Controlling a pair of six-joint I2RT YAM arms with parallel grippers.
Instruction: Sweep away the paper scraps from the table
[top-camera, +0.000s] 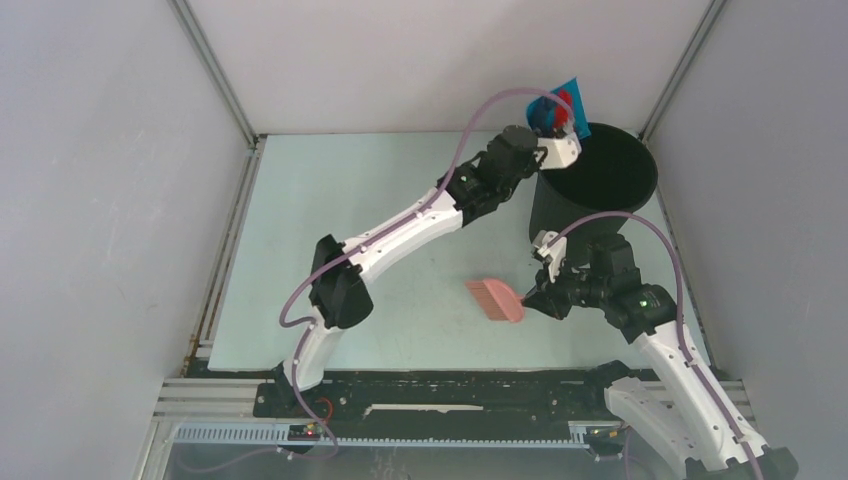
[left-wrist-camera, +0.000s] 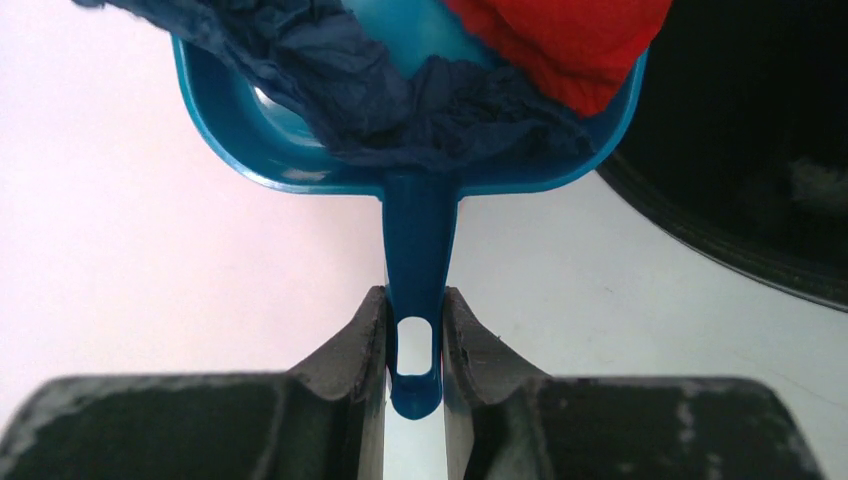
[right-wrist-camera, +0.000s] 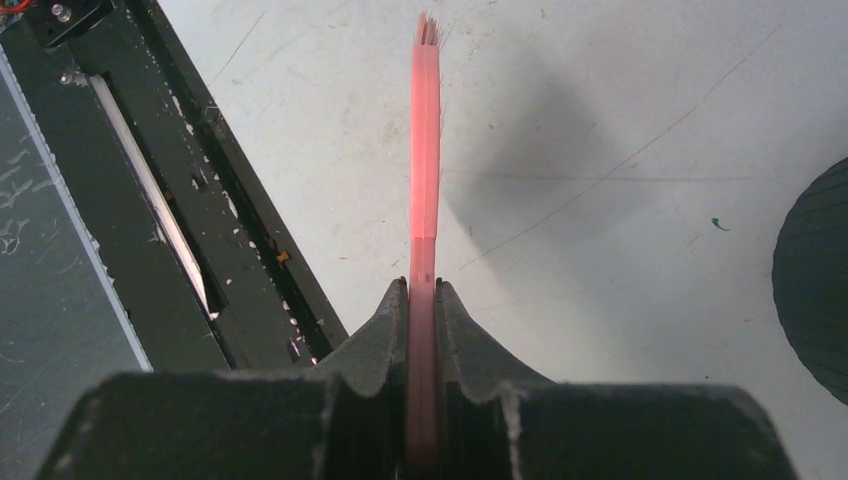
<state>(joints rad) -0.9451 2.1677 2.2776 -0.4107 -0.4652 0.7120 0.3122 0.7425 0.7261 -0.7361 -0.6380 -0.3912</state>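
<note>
My left gripper (top-camera: 560, 138) is shut on the handle of the blue dustpan (top-camera: 572, 100), held raised at the far rim of the black bin (top-camera: 600, 175). In the left wrist view my left gripper (left-wrist-camera: 415, 330) clamps the handle of the dustpan (left-wrist-camera: 415, 215), which holds paper scraps: a dark blue one (left-wrist-camera: 390, 100) and a red one (left-wrist-camera: 570, 40). They also show in the top view (top-camera: 556, 108). My right gripper (top-camera: 528, 298) is shut on the pink hand brush (top-camera: 496, 299), held low over the table (top-camera: 340, 200). In the right wrist view my right gripper (right-wrist-camera: 424, 290) clamps the brush (right-wrist-camera: 425, 150) edge-on.
The black bin stands at the table's far right and shows in the wrist views (left-wrist-camera: 760, 150) (right-wrist-camera: 815, 280). Grey walls enclose the table on three sides. A black rail (top-camera: 450, 385) with the arm bases runs along the near edge, also in the right wrist view (right-wrist-camera: 180, 200).
</note>
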